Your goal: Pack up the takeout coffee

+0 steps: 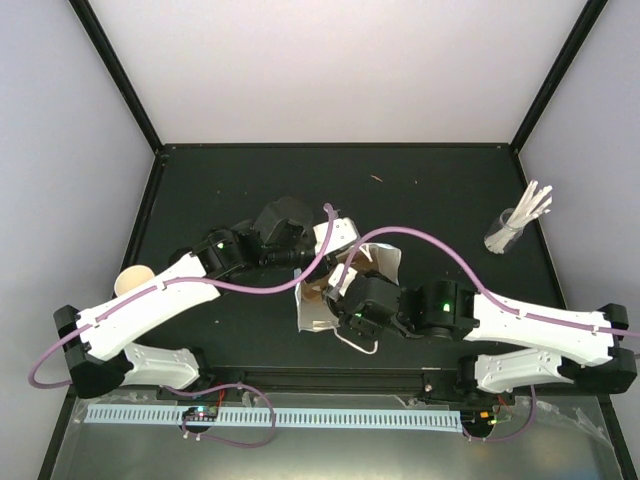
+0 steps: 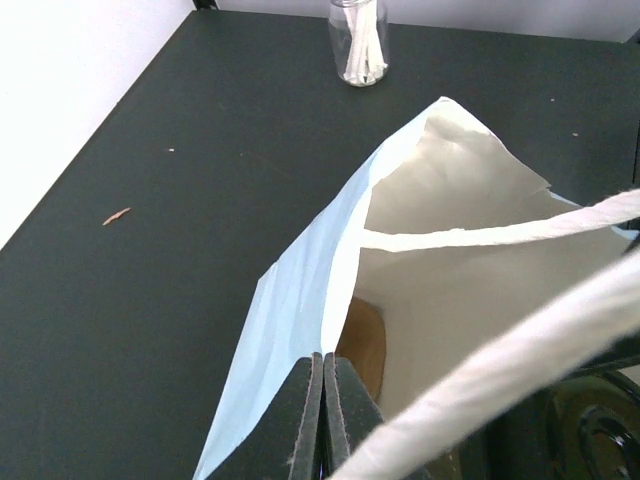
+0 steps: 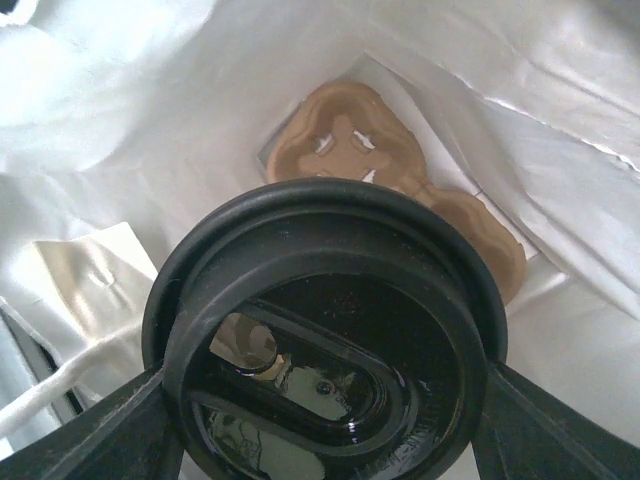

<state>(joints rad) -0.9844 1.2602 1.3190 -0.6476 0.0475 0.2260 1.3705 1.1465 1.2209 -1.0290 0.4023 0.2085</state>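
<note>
The dark worktop fills the top view. The left arm reaches in from 8 o'clock and the right arm from 4 o'clock, and they meet at the middle.

There a light-blue paper bag stands with its mouth open. The left claw is closed, its fingers pressed together on the bag's near rim, where the blue wall runs down into them. A white twisted handle crosses the open mouth.

On the bag's floor lies the brown cup carrier, toward 12 o'clock in the right wrist view. The left wrist view shows a strip of it just past the fingers.

The right claw grips a lidded cup inside the bag's mouth, above the carrier, one finger on each side. Only the black lid shows, and the cup's body under it is hidden.

The glass of white sticks stands at 2 o'clock from the bag, well apart from it. A cream cup sits at 9 o'clock by the worktop's left edge, partly behind the left arm. I cannot tell whether it has a lid. A small brown scrap lies at 12 o'clock
</note>
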